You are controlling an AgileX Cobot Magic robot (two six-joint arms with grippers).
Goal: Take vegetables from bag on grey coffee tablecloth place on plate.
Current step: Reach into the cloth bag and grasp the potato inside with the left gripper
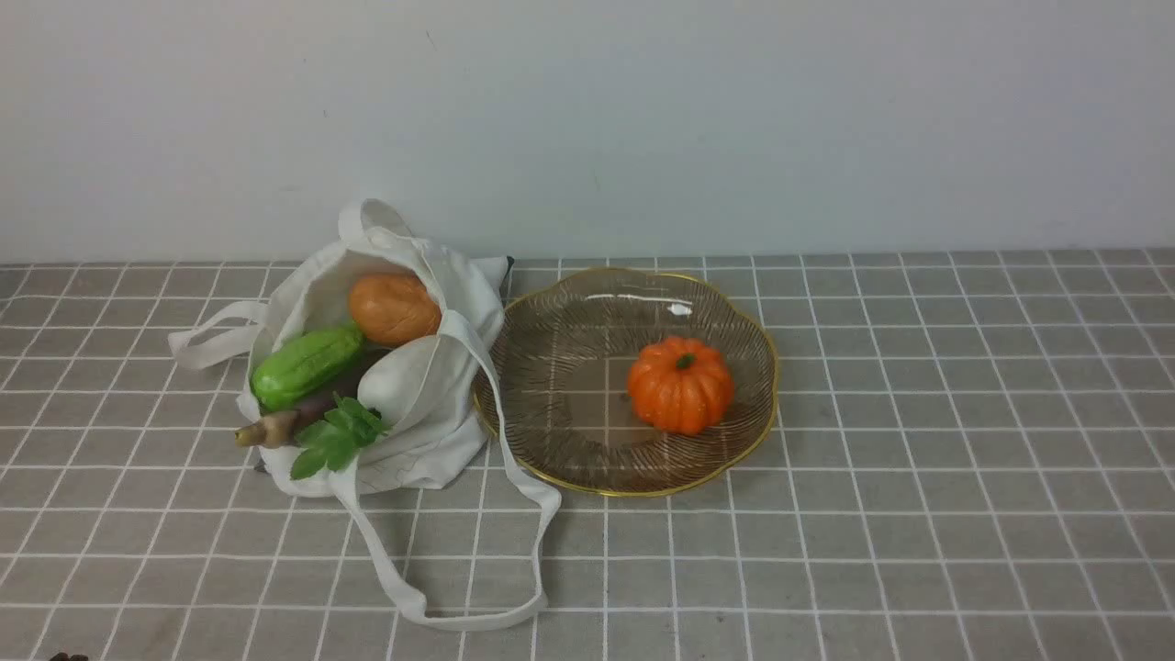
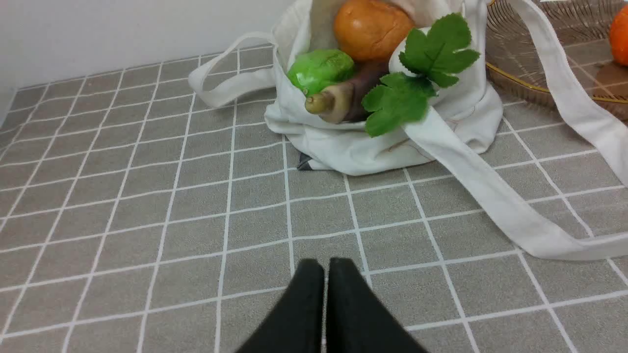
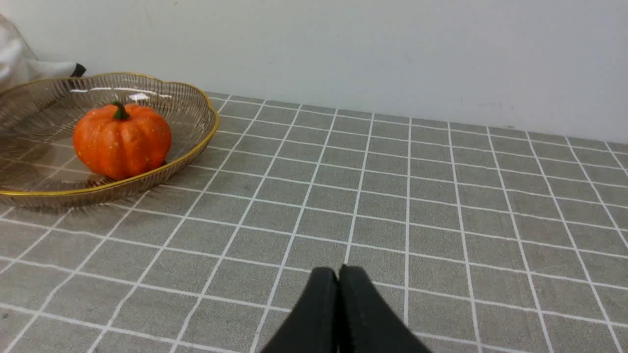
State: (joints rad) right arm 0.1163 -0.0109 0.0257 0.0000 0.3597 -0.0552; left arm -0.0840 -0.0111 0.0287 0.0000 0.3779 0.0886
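An off-white cloth bag [image 1: 441, 404] lies on the grey checked tablecloth [image 1: 918, 459], its mouth facing left and forward. In it rest a tan potato [image 1: 393, 308], a light-green gourd [image 1: 306, 365], a brown-purple root [image 1: 275, 425] and a green leafy sprig [image 1: 335, 439]. The smoky glass plate [image 1: 560, 367] with a gold rim sits right of the bag and holds an orange pumpkin [image 1: 680, 384]. My left gripper [image 2: 326, 267] is shut and empty, low over the cloth, well short of the bag [image 2: 343, 147]. My right gripper [image 3: 337, 273] is shut and empty, right of the plate [image 3: 186, 147].
One long strap [image 1: 459, 606] loops forward from the bag across the cloth, passing the plate's front left rim. A shorter strap [image 1: 211, 340] lies at the bag's left. A pale wall [image 1: 643, 119] closes the table's far side.
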